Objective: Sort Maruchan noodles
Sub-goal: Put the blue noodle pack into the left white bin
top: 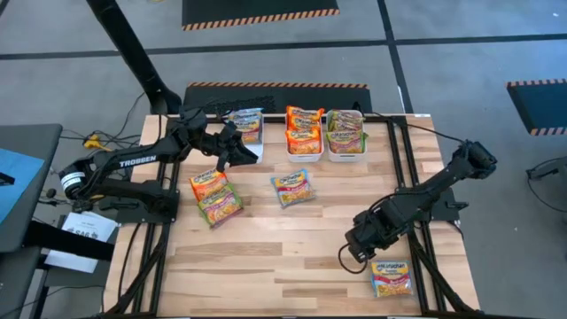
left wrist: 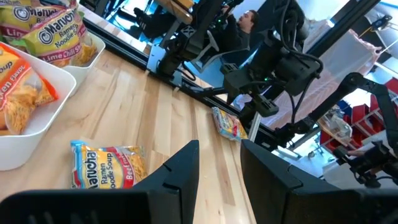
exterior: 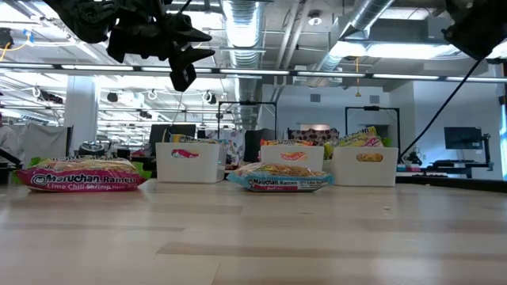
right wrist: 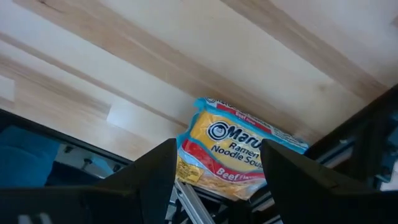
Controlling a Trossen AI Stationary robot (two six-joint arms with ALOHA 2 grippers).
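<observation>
Several Maruchan noodle packets lie flat on the wooden table: an orange one (top: 208, 184) and a lime-chili one (top: 221, 206) at the left, and a blue-red beef one (top: 294, 188) (left wrist: 102, 167) in the middle. Another beef packet (top: 392, 277) (right wrist: 233, 149) lies by the near right corner. More packets fill three white bins. My left gripper (top: 229, 152) (left wrist: 219, 149) hangs open and empty in the air beside the left bin (top: 247, 125). My right gripper (top: 359, 246) (right wrist: 217, 149) is open above the table, just left of the corner packet.
The three white bins stand in a row at the far edge: left (top: 247, 125) with a blue packet, middle (top: 303, 133) with orange ones, right (top: 345, 135) with green ones. Bare wood lies in the near middle of the table (top: 266, 266). A person sits beyond the table (left wrist: 249, 22).
</observation>
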